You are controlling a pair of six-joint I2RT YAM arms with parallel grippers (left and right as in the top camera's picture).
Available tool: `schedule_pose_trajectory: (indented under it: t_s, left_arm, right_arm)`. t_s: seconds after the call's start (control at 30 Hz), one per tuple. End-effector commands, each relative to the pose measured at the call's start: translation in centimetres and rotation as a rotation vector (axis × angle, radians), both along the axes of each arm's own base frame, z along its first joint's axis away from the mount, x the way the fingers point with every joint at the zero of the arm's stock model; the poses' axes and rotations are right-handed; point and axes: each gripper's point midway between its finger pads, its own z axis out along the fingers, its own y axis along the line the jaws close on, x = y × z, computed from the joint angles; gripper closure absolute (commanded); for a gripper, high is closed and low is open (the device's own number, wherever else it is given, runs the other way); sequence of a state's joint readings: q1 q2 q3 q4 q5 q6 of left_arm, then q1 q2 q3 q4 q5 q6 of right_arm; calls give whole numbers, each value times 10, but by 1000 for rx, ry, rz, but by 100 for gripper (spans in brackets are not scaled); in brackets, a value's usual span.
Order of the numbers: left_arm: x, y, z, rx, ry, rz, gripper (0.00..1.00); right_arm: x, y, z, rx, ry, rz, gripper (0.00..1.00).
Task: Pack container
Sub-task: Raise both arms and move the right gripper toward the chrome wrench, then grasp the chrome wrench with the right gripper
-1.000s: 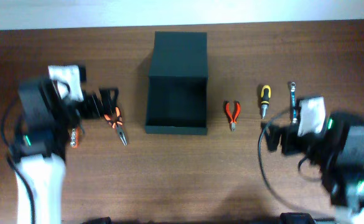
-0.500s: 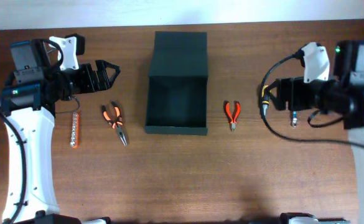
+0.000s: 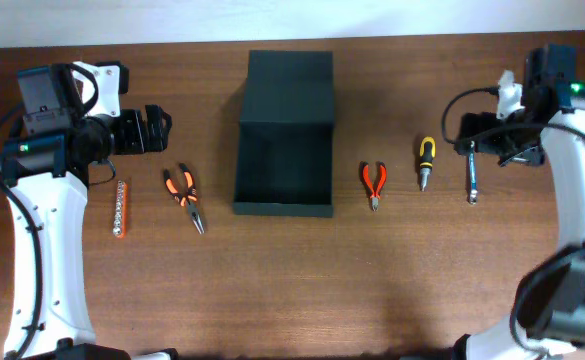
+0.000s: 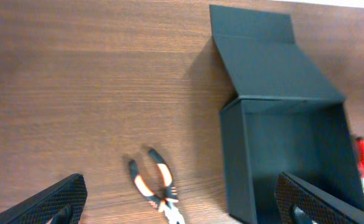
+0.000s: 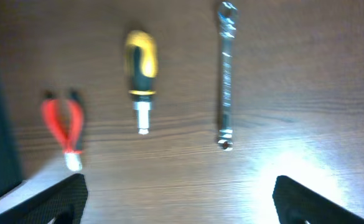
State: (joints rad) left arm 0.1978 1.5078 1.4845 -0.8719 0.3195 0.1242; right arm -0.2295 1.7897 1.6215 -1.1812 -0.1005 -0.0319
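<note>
In the left wrist view the container [image 4: 275, 124] was cut off at the bottom edge. The nose of the orange-and-black pliers [image 4: 158, 191] ran out of the picture, and only a sliver of the red pliers [image 4: 362, 163] was seen at the right edge. The right wrist view was blurred, a patch of glare lay on the table [image 5: 188, 180] at the lower right, and the container was reduced to a dark strip at the left edge. From overhead, the slender silvery piece [image 3: 120, 208] at the far left could not be identified, and the right arm was partly cut off at the right edge. The left gripper [image 3: 160, 131] was held above the table with its jaws spread wide. Nothing was gripped or touched, and the orange-and-black pliers lay just nearer than it. The right gripper [image 3: 467, 138] was likewise seen with its jaws well apart and nothing between them, above the far end of the wrench [image 3: 470, 172]. The wrench was not touched. The yellow-and-black screwdriver [image 3: 426, 161] lay just left of the wrench, with the red pliers further left. The container stood at the middle of the table, its lid folded back on the far side and its inside bare.
</note>
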Motion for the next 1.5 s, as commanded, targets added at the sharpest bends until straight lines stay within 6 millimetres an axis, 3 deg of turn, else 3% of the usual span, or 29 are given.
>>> schedule_pose_trajectory:
  t_s: [0.0, 0.4, 0.7, 1.1, 1.47]
  left_arm:
    - [5, 8, 5, 94, -29, -50, 1]
    - [10, 17, -6, 133, -4, -29, 4]
    - [8, 16, -8, 130, 8, -29, 4]
    - [0, 15, -14, 120, 51, -32, 4]
    - [-3, 13, -16, 110, 64, -38, 4]
  right_arm:
    - [0, -22, -16, -18, 47, -33, 11]
    - [13, -38, -82, -53, 164, -14, 33]
    - [1, -33, -135, -13, 305, 16, 37]
    - [2, -33, -158, -6, 332, 16, 54]
    - [12, -37, -160, -21, 294, 13, 64]
